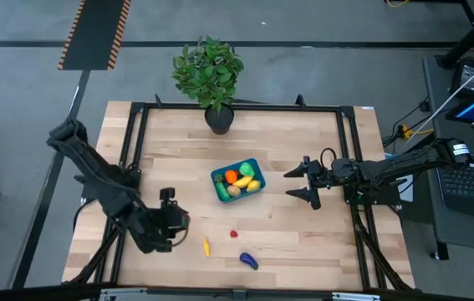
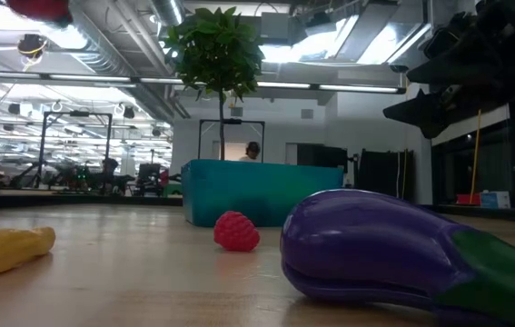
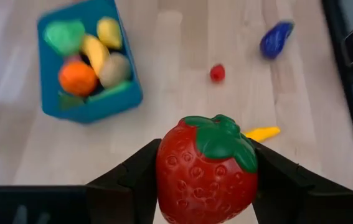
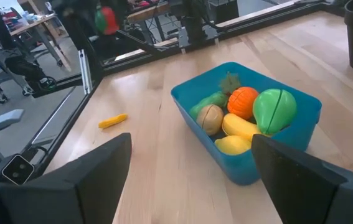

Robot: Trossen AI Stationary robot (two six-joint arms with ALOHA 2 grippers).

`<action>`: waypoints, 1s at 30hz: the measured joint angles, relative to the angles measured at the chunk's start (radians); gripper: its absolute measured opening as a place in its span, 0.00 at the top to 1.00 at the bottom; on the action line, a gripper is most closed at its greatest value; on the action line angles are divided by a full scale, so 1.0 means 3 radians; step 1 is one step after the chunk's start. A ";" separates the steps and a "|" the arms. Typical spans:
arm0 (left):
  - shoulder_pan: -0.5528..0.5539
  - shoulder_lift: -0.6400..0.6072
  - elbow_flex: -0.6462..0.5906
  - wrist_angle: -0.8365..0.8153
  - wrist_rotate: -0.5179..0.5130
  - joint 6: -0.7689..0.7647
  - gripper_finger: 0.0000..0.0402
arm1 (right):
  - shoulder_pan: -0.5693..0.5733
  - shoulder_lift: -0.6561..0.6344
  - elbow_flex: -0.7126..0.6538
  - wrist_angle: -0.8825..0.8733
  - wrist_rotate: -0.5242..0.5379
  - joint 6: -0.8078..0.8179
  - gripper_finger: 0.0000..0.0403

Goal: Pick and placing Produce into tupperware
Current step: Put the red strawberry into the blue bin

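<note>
Left hand (image 1: 178, 221) sits at lower left of the high view, above the tabletop (image 1: 303, 242), clenched on a red toy strawberry (image 3: 206, 171). In the left wrist view the strawberry fills the gap between the two dark fingers (image 3: 123, 183), green cap upward in the frame, lifted clear of the wood.

Right hand (image 1: 308, 181) sits right of centre in the high view, just right of the tupperware (image 1: 218, 178), fingers spread wide, grasping nothing. The right wrist view shows both fingers (image 4: 89, 171) apart with bare wood between them.

Tupperware: teal-blue, at centre of the high view, resting on the tabletop at a slight angle. Contents seen in the right wrist view: orange fruit (image 4: 243, 101), green apple-like piece (image 4: 274, 109), yellow pieces (image 4: 238, 126), a tan round piece (image 4: 210, 117), a green piece (image 4: 210, 99).

Loose produce on the tabletop, lower centre of the high view:
- small yellow piece (image 1: 206, 247), just right of the left hand
- small red raspberry (image 1: 234, 234), between the yellow piece and the eggplant, apart from both
- purple eggplant (image 1: 248, 261) with green end, nearest the bottom edge; it fills the lower right of the low view

Potted plant (image 1: 210, 75) stands at the tabletop's edge, upper centre of the high view, well apart from the tupperware.
</note>
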 joint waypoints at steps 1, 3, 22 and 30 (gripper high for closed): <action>-0.0001 -0.0056 0.0002 0.0000 -0.0029 0.0045 0.54 | 0.0000 0.0000 0.0000 0.0000 0.0000 -0.0001 0.17; 0.0000 -0.0138 0.0006 -0.0011 -0.0110 0.0132 0.54 | 0.0000 0.0000 0.0000 0.0000 0.0000 -0.0003 0.17; 0.0031 -0.0815 -0.1196 0.1253 -0.0273 0.0512 0.54 | 0.0000 0.0000 0.0000 -0.0003 -0.0001 -0.0004 0.17; 0.0186 -0.1248 -0.1842 0.2245 0.0040 0.0974 0.54 | -0.0001 0.0000 0.0000 -0.0004 -0.0001 0.0000 0.17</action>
